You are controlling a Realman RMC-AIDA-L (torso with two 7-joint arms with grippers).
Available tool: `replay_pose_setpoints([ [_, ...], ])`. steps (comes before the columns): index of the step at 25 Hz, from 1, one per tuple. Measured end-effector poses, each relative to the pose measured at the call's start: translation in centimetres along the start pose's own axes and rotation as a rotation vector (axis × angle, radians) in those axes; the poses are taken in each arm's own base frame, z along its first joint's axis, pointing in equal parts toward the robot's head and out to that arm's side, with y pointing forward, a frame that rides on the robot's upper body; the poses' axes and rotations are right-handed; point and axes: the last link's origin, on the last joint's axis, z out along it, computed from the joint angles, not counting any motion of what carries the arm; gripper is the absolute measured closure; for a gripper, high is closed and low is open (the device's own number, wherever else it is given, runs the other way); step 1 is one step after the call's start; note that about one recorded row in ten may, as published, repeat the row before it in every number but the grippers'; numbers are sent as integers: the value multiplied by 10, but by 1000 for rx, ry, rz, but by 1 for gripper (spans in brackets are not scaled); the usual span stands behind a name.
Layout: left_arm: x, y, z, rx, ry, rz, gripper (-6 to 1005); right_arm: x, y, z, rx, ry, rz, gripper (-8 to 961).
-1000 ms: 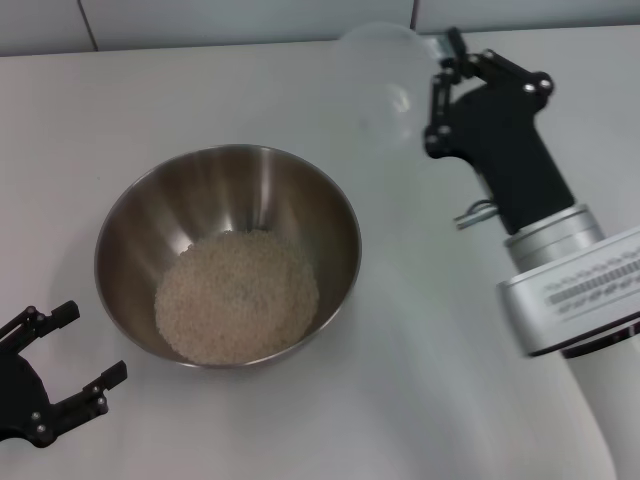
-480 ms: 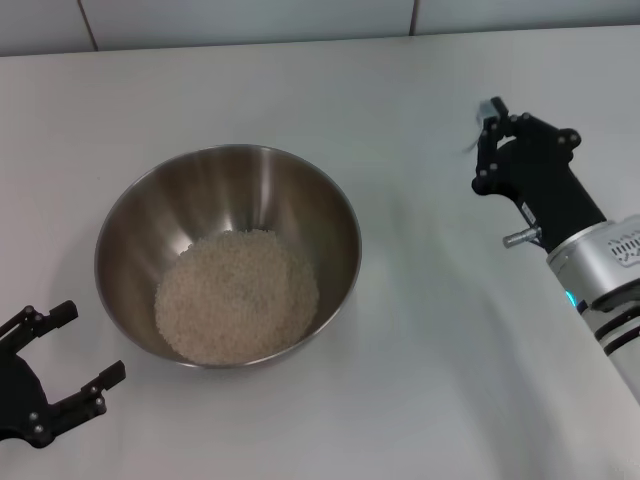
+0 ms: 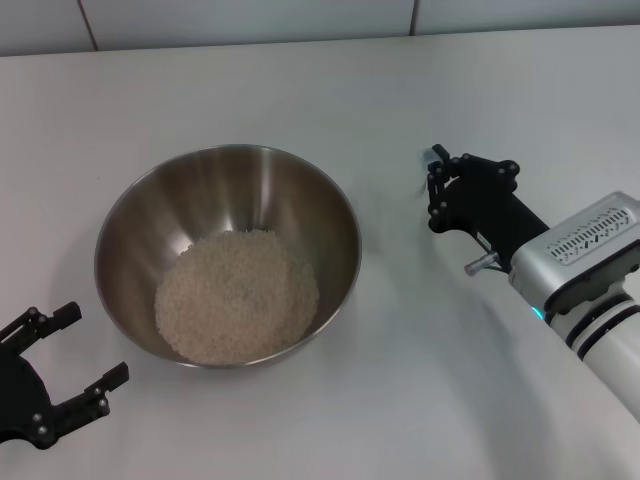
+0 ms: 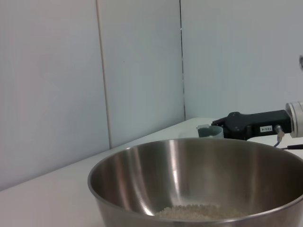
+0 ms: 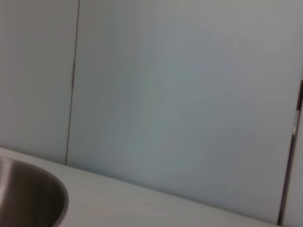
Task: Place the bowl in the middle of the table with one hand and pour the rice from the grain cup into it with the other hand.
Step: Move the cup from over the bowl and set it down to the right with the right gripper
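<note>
The steel bowl (image 3: 228,255) stands on the white table (image 3: 420,380) left of centre, with a mound of rice (image 3: 236,295) in its bottom. It also shows in the left wrist view (image 4: 199,189). My right gripper (image 3: 432,195) is low over the table to the right of the bowl, shut on the clear grain cup (image 4: 209,131), which stands upright at its tip. The cup is hard to make out in the head view. My left gripper (image 3: 62,362) is open and empty at the table's front left, just clear of the bowl.
A tiled wall runs along the table's far edge (image 3: 300,20). The right wrist view shows only the bowl's rim (image 5: 28,189), the table and the wall. Bare table lies in front of and behind the bowl.
My right arm came down from high behind the bowl, swung right, then moved back toward the bowl at table height with the cup. The left gripper and the bowl have not moved.
</note>
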Motion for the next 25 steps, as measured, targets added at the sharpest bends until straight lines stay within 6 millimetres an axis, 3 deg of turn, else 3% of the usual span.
replay_pose_setpoints([
  [19,1,0,3,-5,5,3,165,6,7,2,-36,54,-3,780],
  [25,1,-1,3,-6,5,2,165,8,6,-1,-30,60,15,660],
])
